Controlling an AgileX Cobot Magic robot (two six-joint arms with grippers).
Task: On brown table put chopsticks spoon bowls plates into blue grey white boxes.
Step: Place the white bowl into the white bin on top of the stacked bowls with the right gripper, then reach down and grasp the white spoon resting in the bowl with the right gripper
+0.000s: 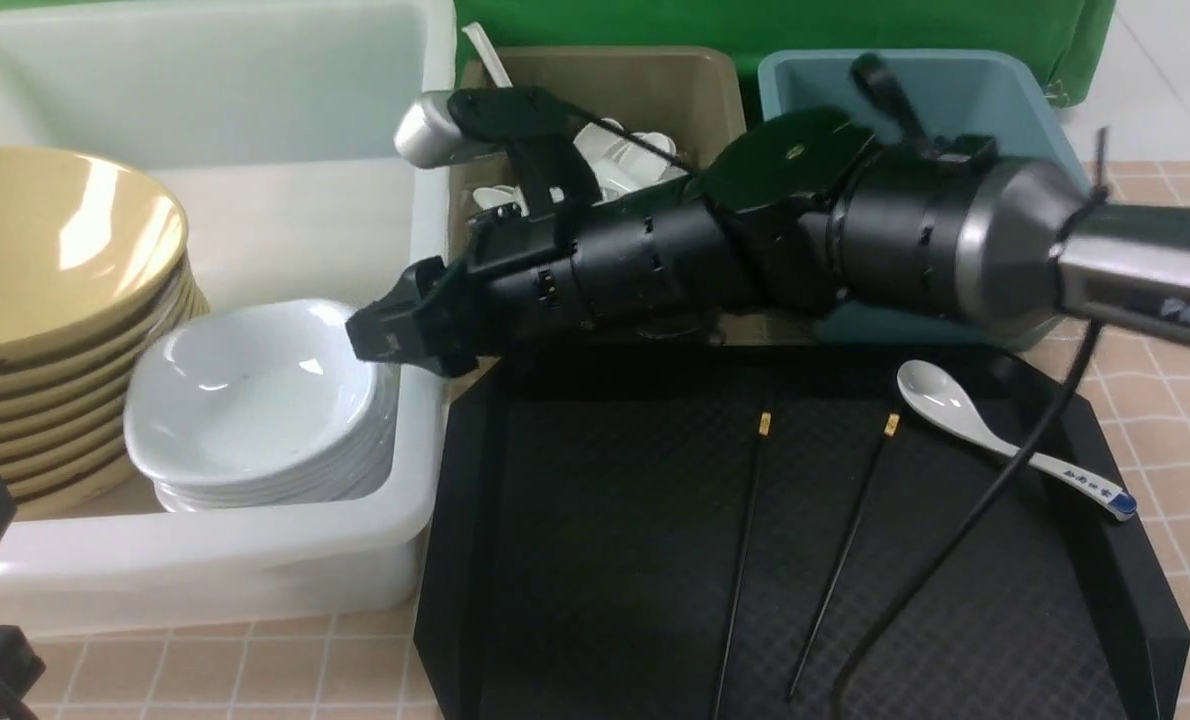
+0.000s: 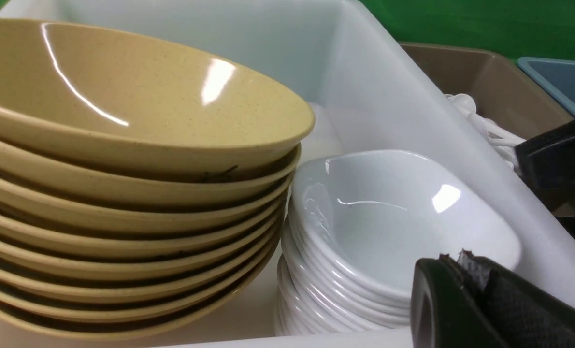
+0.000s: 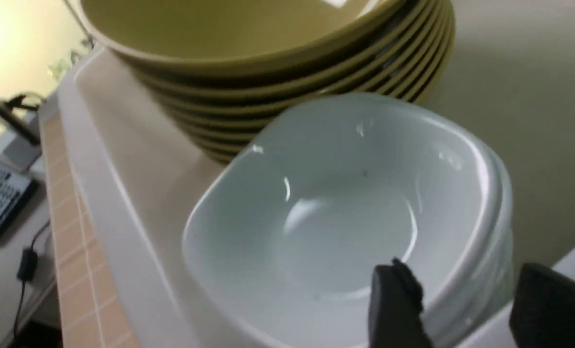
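Inside the white box (image 1: 205, 570), a stack of tan bowls (image 1: 55, 300) stands beside a stack of white plates (image 1: 255, 400). My right gripper (image 3: 466, 290) is open, its fingers (image 3: 396, 299) straddling the rim of the top plate (image 3: 326, 208), which rests on the stack. My left gripper (image 2: 454, 261) is shut and empty, at the box's near side by the tan bowls. Two black chopsticks (image 1: 745, 560) and the blue-tipped spoon (image 1: 1015, 445) lie on the black tray (image 1: 605, 500). Behind the right arm are the grey box (image 1: 685, 90) and the blue box (image 1: 995, 90).
The grey box holds several plain white spoons (image 1: 625, 160). The black tray lies on the brown table (image 1: 1175, 400), right of the white box. A black cable (image 1: 955, 540) hangs from the right arm across the tray. A green cloth (image 1: 855, 25) backs the boxes.
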